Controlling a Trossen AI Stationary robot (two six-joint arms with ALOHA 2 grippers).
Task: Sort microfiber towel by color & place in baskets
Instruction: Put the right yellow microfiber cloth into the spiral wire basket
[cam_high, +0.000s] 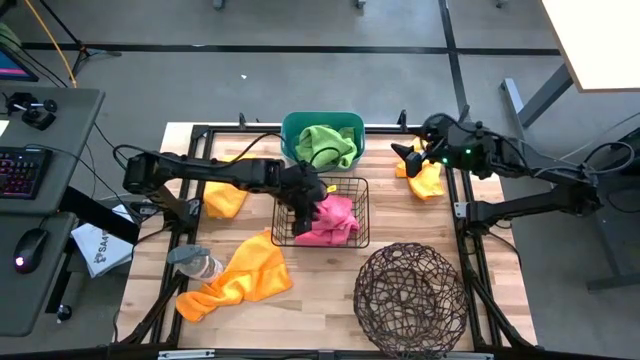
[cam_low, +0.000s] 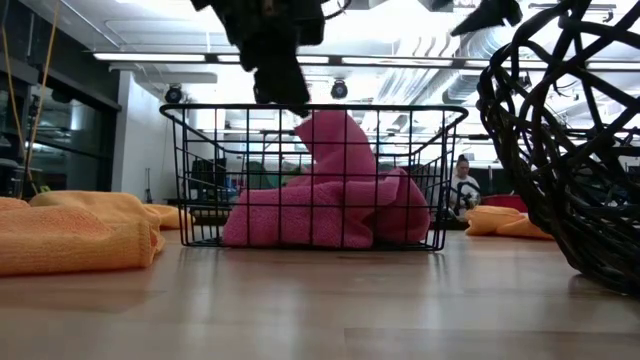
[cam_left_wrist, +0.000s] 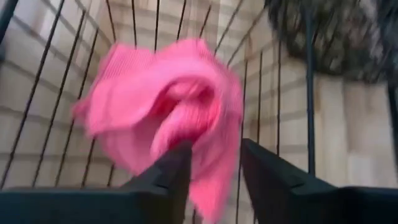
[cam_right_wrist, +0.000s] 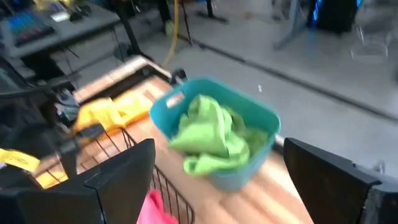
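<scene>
My left gripper (cam_high: 305, 200) (cam_left_wrist: 216, 168) reaches down into the black wire-grid basket (cam_high: 355, 185) and is opening over a pink towel (cam_high: 335, 220). In the low view the towel rises to a peak (cam_low: 325, 125) just under the fingers (cam_low: 290, 95). The teal tub (cam_high: 290, 125) (cam_right_wrist: 261, 118) holds green towels (cam_high: 328, 145) (cam_right_wrist: 214, 137). The round dark-brown wire basket (cam_high: 410, 295) stands at the near right. Orange towels lie on the table at the far left (cam_high: 225, 197), near left (cam_high: 240, 280) and far right (cam_high: 428, 180). My right gripper (cam_high: 408, 155) (cam_right_wrist: 217, 177) hovers open beside the far-right orange towel. My left gripper is letting go of the pink towel (cam_left_wrist: 211, 180), coming from above and pointing down into the basket. The top part stands up as a peak (cam_low: 325, 125); the rest of the towel lies heaped on the basket floor (cam_low: 320, 215).
A clear plastic bottle (cam_high: 195, 263) lies by the near-left orange towel. Black rails frame the wooden table (cam_high: 320, 300). A desk with keyboard and mouse (cam_high: 30, 240) stands off the left edge. A person (cam_low: 462, 185) sits in the room beyond.
</scene>
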